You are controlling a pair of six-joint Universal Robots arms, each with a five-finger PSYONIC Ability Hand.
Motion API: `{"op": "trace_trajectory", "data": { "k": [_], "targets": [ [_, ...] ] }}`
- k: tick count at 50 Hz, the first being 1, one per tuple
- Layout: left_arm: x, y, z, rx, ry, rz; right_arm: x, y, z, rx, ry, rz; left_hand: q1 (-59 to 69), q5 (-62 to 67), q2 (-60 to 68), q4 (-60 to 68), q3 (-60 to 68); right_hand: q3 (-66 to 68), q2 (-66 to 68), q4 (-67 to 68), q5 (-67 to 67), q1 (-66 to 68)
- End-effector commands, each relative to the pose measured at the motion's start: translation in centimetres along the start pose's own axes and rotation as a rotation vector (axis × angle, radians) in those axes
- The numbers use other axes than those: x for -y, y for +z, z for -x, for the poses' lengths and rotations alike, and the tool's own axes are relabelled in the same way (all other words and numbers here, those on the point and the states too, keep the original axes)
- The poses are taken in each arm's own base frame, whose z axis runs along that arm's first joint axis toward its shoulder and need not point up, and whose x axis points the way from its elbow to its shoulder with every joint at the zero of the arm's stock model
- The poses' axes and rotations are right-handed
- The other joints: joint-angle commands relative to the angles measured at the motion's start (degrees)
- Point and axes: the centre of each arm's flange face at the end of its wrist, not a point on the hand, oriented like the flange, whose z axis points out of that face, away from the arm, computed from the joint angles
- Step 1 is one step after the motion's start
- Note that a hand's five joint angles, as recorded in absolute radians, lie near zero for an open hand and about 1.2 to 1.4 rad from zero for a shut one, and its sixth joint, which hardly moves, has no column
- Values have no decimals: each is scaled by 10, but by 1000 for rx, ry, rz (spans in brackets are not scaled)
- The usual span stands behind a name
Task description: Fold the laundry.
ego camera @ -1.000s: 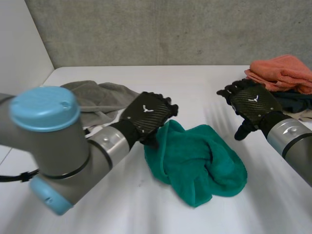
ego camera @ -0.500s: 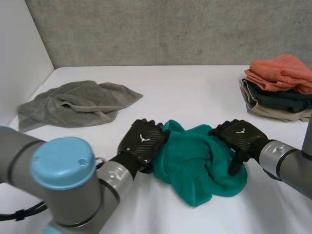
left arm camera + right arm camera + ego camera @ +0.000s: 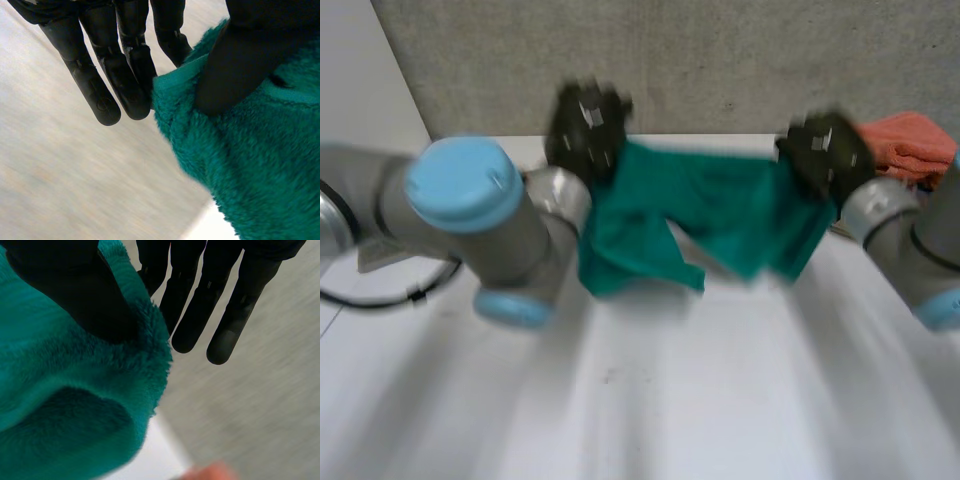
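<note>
Nearest, below the green towel (image 3: 700,215), the white counter (image 3: 650,400) is seen. Above it the towel is held clear of the counter and stretched between the two hands, with its lower part hanging in loose folds. At the left end of the towel's upper edge the left hand (image 3: 585,125) is clamped on the cloth. In its wrist view the thumb is pressed into the pile and the edge is pinched against the straight fingers (image 3: 127,75). At the right end of that edge the right hand (image 3: 825,150) is closed on the towel in the same way, with the thumb on top and the fingers (image 3: 197,315) behind the hem. Beyond the towel, to its right, a folded orange cloth (image 3: 910,145) is seen. The towel is judged light, soft and limp, with a thick fleecy pile unlikely to slip. It will probably sag wherever it is unsupported, so it is best held at both ends of one edge and kept taut.
</note>
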Motion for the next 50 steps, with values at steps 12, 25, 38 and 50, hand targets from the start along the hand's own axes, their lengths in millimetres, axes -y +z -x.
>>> {"op": "trace_trajectory", "data": {
  "k": [12, 25, 38, 50],
  "targets": [
    [-26, -19, 5, -111, 53, -16, 11, -24, 22, -53, -12, -110, 159, 156, 117, 114, 120, 121, 129, 115, 127, 156],
    [-70, -129, -48, -356, 15, 268, -53, -80, 83, 241, -125, 207, 159, 156, 117, 114, 120, 121, 129, 115, 127, 156],
    [-32, -138, -6, -276, -1, 266, -47, -89, 67, 266, -165, 253, -368, -372, -411, -413, -408, 121, 129, 115, 127, 156],
    [-78, -114, 56, -50, -246, 397, -46, -92, 69, 276, -156, 250, -481, -485, -524, -526, -521, 121, 129, 115, 127, 156]
  ]
}}
